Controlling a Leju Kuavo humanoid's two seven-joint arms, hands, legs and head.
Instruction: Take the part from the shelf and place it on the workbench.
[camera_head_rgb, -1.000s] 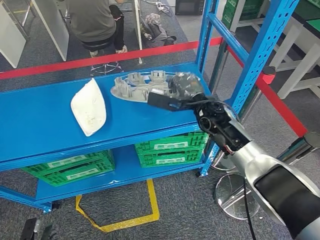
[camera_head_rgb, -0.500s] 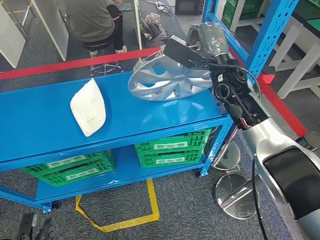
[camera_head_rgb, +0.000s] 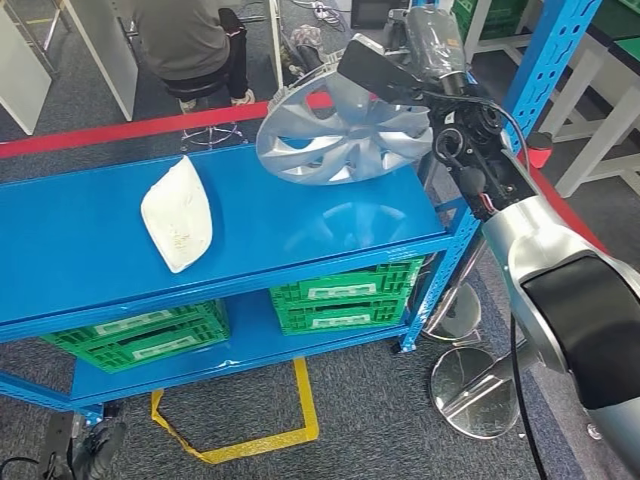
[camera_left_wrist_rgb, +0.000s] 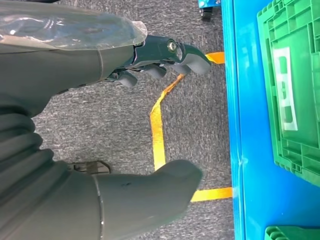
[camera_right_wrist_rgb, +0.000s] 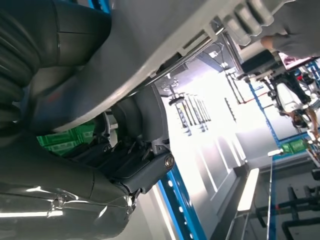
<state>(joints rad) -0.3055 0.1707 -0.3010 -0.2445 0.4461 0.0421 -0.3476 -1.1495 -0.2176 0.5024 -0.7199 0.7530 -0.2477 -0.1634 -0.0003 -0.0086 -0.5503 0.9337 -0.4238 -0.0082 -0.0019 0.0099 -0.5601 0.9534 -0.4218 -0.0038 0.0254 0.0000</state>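
A silver wheel cover (camera_head_rgb: 343, 130) hangs tilted above the right end of the blue shelf (camera_head_rgb: 90, 230), its spoked face toward me. My right hand (camera_head_rgb: 411, 60) grips its far right rim, the thumb lying across the face. In the right wrist view the cover's grey underside (camera_right_wrist_rgb: 158, 45) crosses the picture, with my right hand's fingers (camera_right_wrist_rgb: 128, 165) wrapped beneath it. My left hand (camera_left_wrist_rgb: 124, 115) hangs low beside the shelf's bottom level, thumb and fingers apart, nothing between them.
A white curved part (camera_head_rgb: 177, 213) lies on the shelf top at the left. Green crates (camera_head_rgb: 343, 295) sit on the lower level. Blue rack uprights (camera_head_rgb: 540, 70) stand close to my right arm. A red barrier tape (camera_head_rgb: 136, 128) runs behind; a person sits beyond it.
My right hand has lifted the wheel cover off the shelf top and turned it over, from ribbed back up to spoked face showing; it now hangs higher and further back.
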